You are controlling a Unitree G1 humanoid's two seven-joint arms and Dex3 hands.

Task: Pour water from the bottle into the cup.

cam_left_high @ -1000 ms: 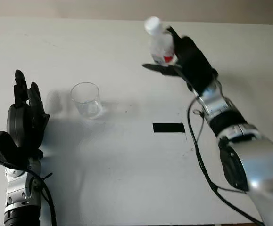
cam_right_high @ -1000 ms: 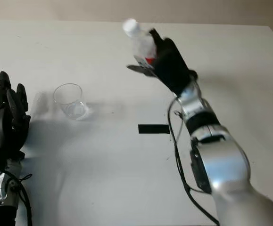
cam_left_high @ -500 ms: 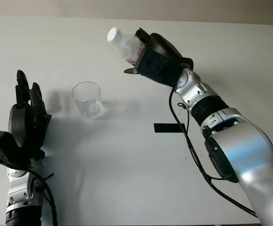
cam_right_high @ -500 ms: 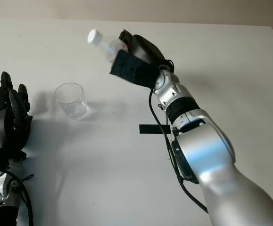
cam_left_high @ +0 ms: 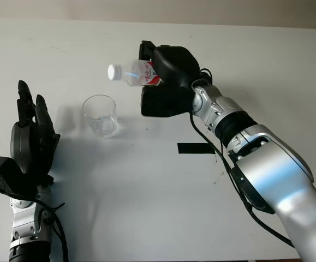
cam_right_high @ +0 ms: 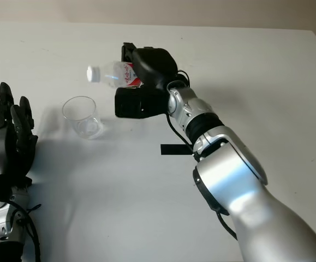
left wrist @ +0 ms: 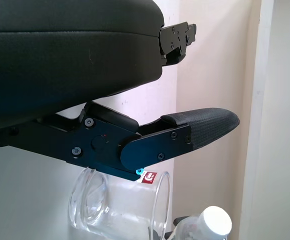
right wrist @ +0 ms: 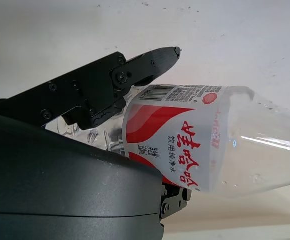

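A clear plastic bottle (cam_left_high: 132, 72) with a white cap and a red-and-white label (right wrist: 182, 135) hangs tipped on its side above the table, its cap pointing left toward the cup. My right hand (cam_left_high: 166, 71) is shut on the bottle's body. The empty clear cup (cam_left_high: 100, 115) stands upright on the white table (cam_left_high: 147, 191), just below and left of the bottle's cap. The cup (left wrist: 119, 210) and the bottle's cap (left wrist: 215, 222) also appear in the left wrist view. My left hand (cam_left_high: 29, 136) is open at the table's left side, apart from the cup.
A strip of black tape (cam_left_high: 195, 148) lies on the table to the right of the cup. A black cable (cam_left_high: 223, 164) runs along my right arm. The table's far edge meets a beige wall.
My right hand has carried the bottle left and down and tipped it from upright to nearly level, bringing its cap close over the cup. The left hand and the cup have stayed put.
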